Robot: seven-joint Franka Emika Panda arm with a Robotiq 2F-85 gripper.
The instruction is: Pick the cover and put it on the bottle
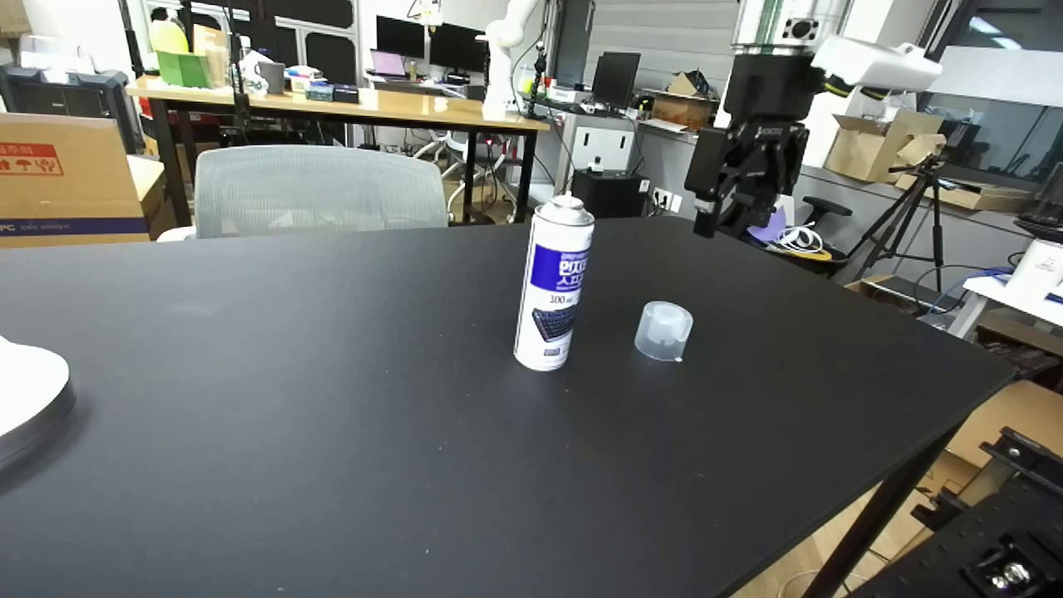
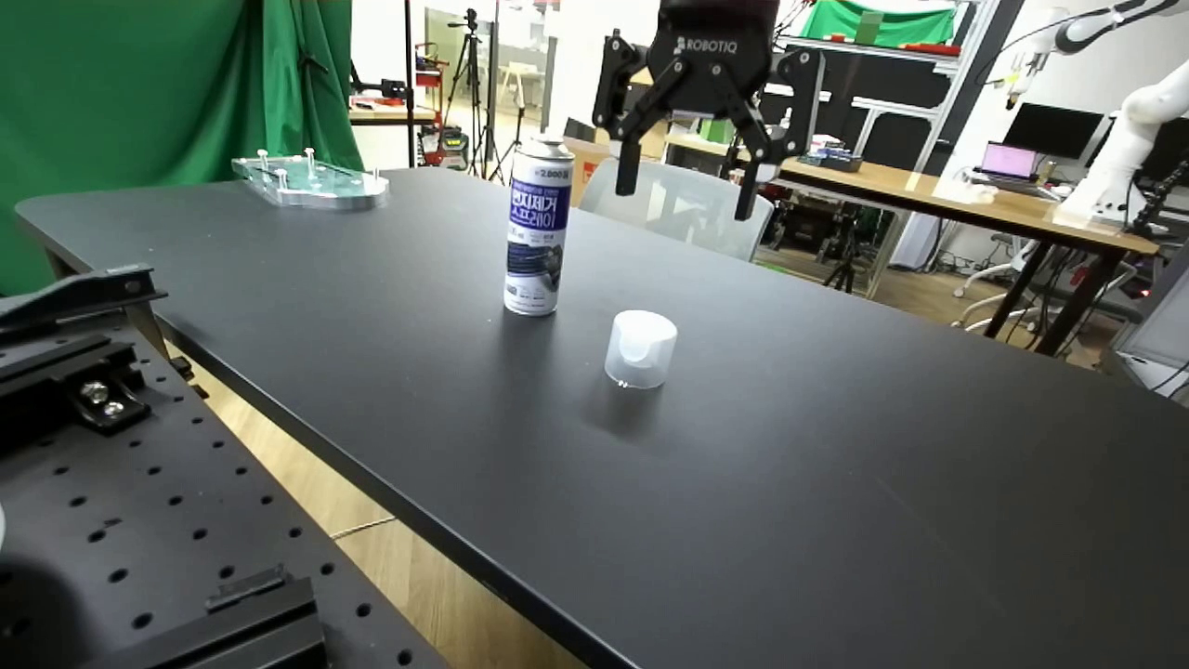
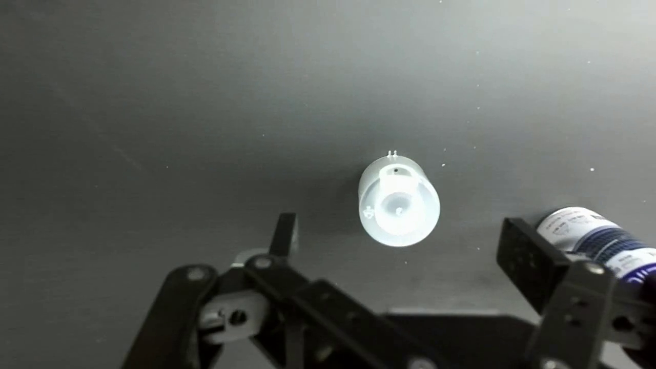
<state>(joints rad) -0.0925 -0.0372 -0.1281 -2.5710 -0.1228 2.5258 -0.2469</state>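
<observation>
The cover (image 1: 664,332) is a small translucent cap standing on the dark table beside the bottle, a short gap apart. It also shows in an exterior view (image 2: 641,351) and in the wrist view (image 3: 399,210). The bottle (image 1: 555,286) is a white spray can with a blue label, standing upright; it also shows in an exterior view (image 2: 537,228). In the wrist view the bottle (image 3: 589,233) is partly hidden behind the right finger. My gripper (image 2: 686,189) is open and empty, held well above the table. In the wrist view the cover appears between the two fingertips (image 3: 400,228), below them.
The black table (image 1: 332,465) carries these things; its edge runs along the right in an exterior view. A clear plate with pegs (image 2: 316,186) lies at the table's far end. A black perforated base (image 2: 186,520) stands beside the table. A grey chair (image 1: 320,191) stands behind it.
</observation>
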